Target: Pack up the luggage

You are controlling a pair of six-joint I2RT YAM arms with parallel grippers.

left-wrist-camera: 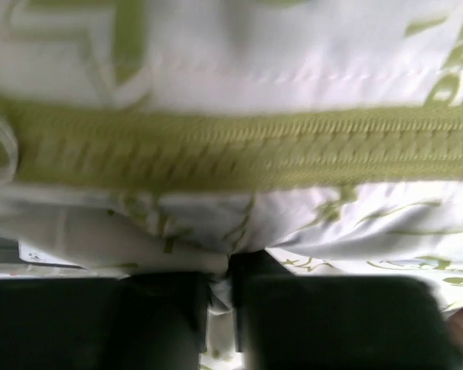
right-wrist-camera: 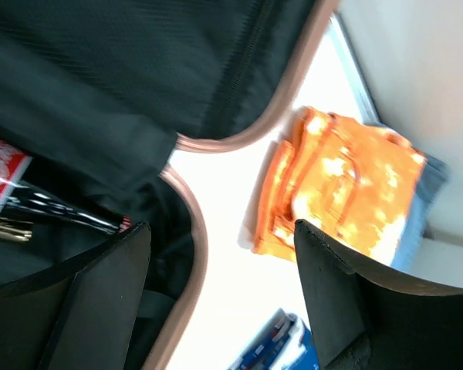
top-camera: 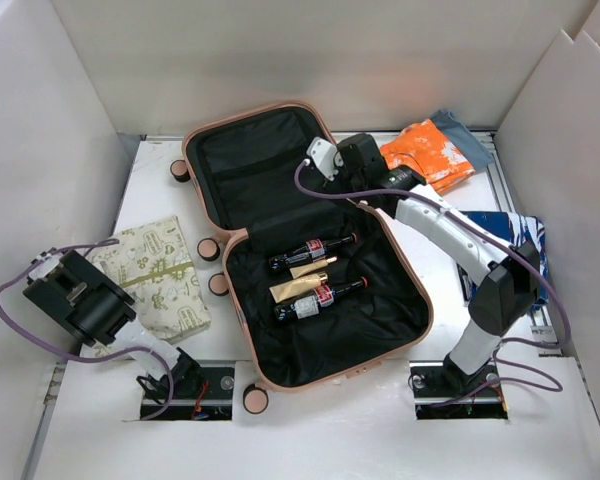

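Right gripper wide open, nothing between fingers, hovering over pink rim of luggage by hinge. Luggage lies open flat, between both arms. Orange folded cloth just right of gripper on table, blue-and-white packet back toward arm base. Near half holds bottle, second bottle and tan packet. Red labels with white script, too blurry to read tbh. Left gripper pinched together on green-patterned pouch, luggage off to its right.
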